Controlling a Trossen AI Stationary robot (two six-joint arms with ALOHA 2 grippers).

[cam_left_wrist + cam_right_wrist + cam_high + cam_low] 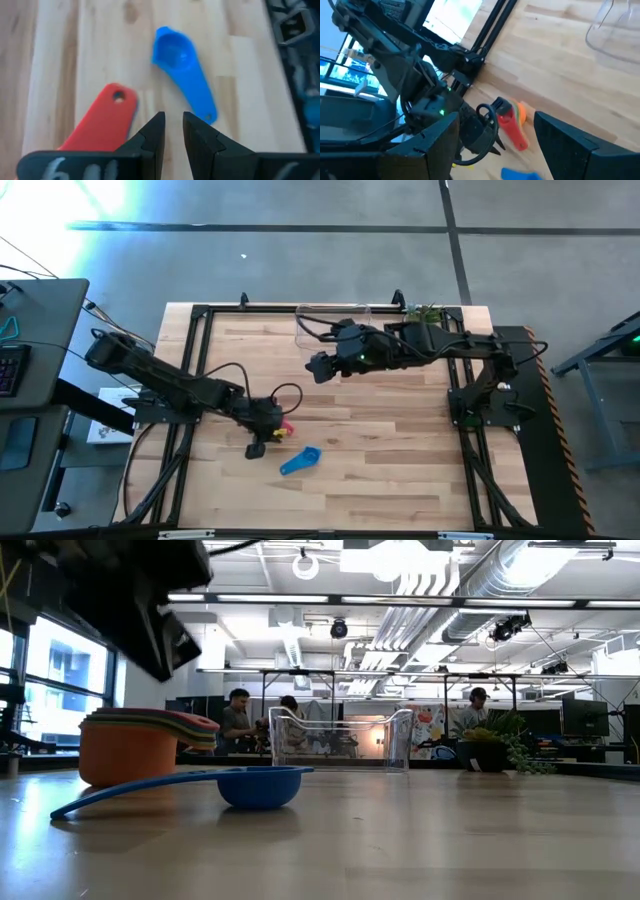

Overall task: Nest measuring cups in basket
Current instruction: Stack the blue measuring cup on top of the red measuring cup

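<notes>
My left gripper [173, 131] hangs low over the table [400, 470], fingers drawn to a narrow gap and holding nothing. Just ahead of the tips lies the blue cup [181, 67], bowl up, on its own, with the coral-red handle [102, 121] just beside it. That red handle belongs to the nested stack [143, 744] of cups, orange at the bottom, other colours layered above it; from the low camera I can't separate every colour. The stack sits under my left wrist, touching the wood. My right gripper [495, 140] waits raised near the far edge, fingers wide apart and empty, next to the clear basket [340, 738]. The basket looks empty, though its glare makes that hard to confirm.
</notes>
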